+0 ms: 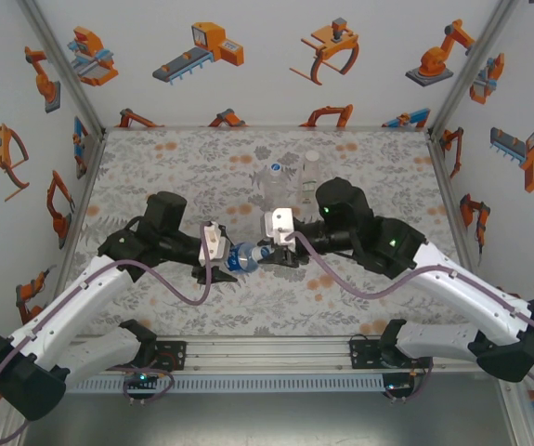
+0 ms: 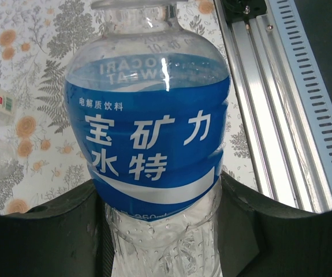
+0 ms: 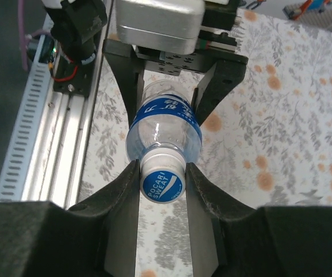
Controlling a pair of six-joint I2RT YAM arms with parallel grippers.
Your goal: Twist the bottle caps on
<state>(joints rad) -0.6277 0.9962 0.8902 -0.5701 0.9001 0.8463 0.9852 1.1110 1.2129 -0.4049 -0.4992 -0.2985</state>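
1. The right gripper is clenched on a cap, one dark finger pressing each side of it.
2. The cap's blue top reads "POCARI SWEAT" in white. It sits on the neck of the blue-label bottle; how far it is threaded on cannot be told.
3. The left gripper grasps the same bottle by its clear ribbed lower body, and its black fingers close in from both sides.
4. The blue-label bottle is held tilted, cap end up, between the two grippers, above the middle of the table.
5. Its label carries large white characters "宝矿力水特", with smaller "电解质饮料" above them. "POCARI SWEAT" shows mirrored through the clear plastic from the far side.
6. Two other clear bottles stand upright farther back on the floral tablecloth. Their print is too small to read.
7. An aluminium rail runs along the table's near edge.
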